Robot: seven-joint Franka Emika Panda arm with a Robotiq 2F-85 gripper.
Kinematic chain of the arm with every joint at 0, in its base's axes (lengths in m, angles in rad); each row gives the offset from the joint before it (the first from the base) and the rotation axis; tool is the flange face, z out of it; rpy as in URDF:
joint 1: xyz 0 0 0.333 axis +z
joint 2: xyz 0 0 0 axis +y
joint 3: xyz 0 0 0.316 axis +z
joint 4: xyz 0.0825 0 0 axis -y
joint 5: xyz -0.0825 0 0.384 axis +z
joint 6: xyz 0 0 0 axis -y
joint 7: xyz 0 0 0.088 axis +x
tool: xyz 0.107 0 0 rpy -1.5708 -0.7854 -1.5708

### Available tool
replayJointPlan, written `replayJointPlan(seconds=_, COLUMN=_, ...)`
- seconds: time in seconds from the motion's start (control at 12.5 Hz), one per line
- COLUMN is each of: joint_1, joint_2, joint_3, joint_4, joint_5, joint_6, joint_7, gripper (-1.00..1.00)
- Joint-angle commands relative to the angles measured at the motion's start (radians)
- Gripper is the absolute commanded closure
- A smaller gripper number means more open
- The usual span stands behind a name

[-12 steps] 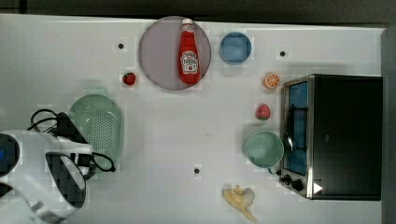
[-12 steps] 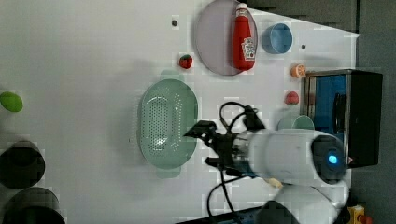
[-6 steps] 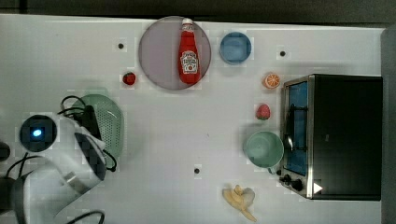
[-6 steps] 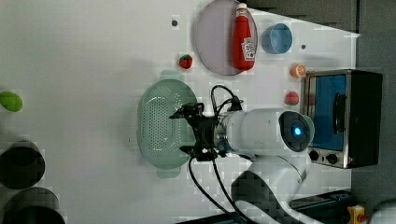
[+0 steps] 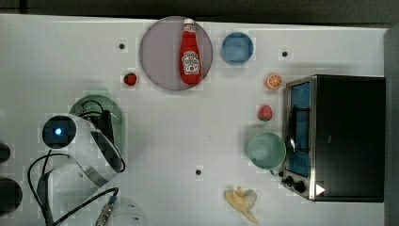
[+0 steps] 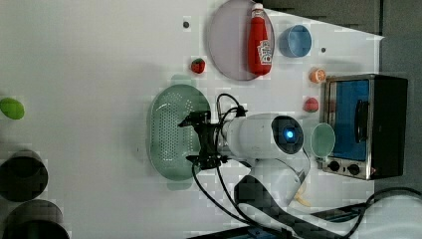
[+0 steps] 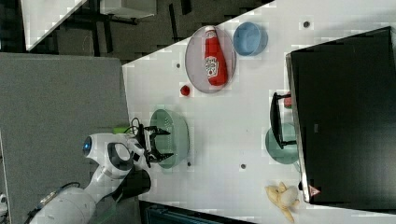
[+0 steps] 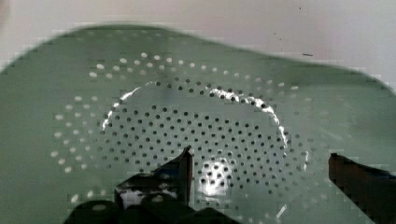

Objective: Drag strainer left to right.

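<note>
Over the strainer, getting ready to drag it

Black gripper (image 6: 199, 140) is spread wide and holding nothing, hovering over the large pale mint-green oval plastic strainer (image 6: 166, 132) with the holey bottom. It sits near the top view's left edge of the white table (image 5: 197, 136). Looks like the approach step; next it needs to drop, hook the wall, and pull across.

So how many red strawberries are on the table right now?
2. One small red strawberry lies just off the grey round plate, on the top view's left; the other strawberry sits beside the black toaster oven.
</note>
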Motion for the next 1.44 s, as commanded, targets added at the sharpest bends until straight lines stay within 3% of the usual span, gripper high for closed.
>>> replayJointPlan(seconds=0.08, joint_1=0.022, joint_2=0.044, joint_3=-0.057, joint_4=0.008, joint_5=-0.004, joint_6=0.073, joint_7=0.067, gripper=-1.00)
replayJointPlan(seconds=0.72, joint_1=0.014, joint_2=0.038, joint_3=-0.123, joint_4=-0.014, joint_5=-0.014, joint_6=0.087, joint_7=0.063, gripper=-1.00)
replayJointPlan(seconds=1.44, joint_1=-0.071, joint_2=-0.055, joint_3=-0.174, joint_4=-0.119, joint_5=-0.014, joint_6=0.086, joint_7=-0.030, gripper=-1.00)
